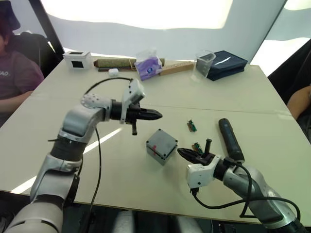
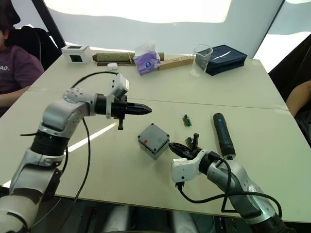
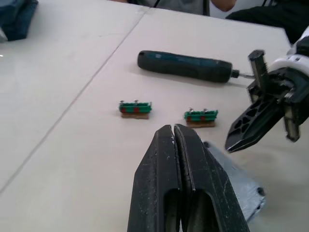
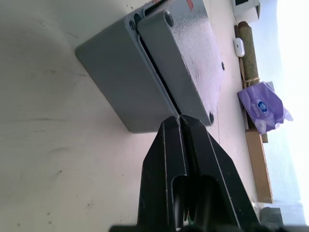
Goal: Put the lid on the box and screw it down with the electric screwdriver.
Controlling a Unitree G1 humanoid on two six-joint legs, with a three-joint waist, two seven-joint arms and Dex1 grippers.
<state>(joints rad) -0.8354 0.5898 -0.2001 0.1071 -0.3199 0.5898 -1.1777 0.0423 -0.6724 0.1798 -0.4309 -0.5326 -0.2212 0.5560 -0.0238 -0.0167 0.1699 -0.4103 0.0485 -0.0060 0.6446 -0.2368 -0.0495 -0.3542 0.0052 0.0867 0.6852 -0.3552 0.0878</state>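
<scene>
Lid: the small flat square grey lid (image 4: 186, 58) was seen lying on top of the small square grey box (image 1: 161, 145), but slightly shifted — in the right wrist view one edge did not line up with the box wall and a dark slit was left open along it.
Box: it stood near the middle of the pale table (image 1: 58, 136), with a small red mark on one side wall; probably it was placed there so that both arms could reach it.
Right gripper: the right gripper (image 1: 190, 155) was held low beside the box, its two black fingers pressed together with nothing between them, the tips at the lid's edge — likely for nudging the lid square.
Left gripper: the left gripper (image 1: 151, 115) hovered above the table behind the box, also clenched and empty.
Screwdriver: the black thick pen-shaped electric screwdriver (image 1: 230, 138) lay flat on the table near the right arm, not grasped.
Around: two small green strips (image 3: 135, 108) lay between the box and the screwdriver; one was close to the right gripper and could be pushed when the tool is reached for.
Far edge: a clear plastic cup (image 1: 204, 63), a dark blue flat case (image 1: 227, 63) and a white box with a black window (image 1: 77, 59) stood well apart from the work.
</scene>
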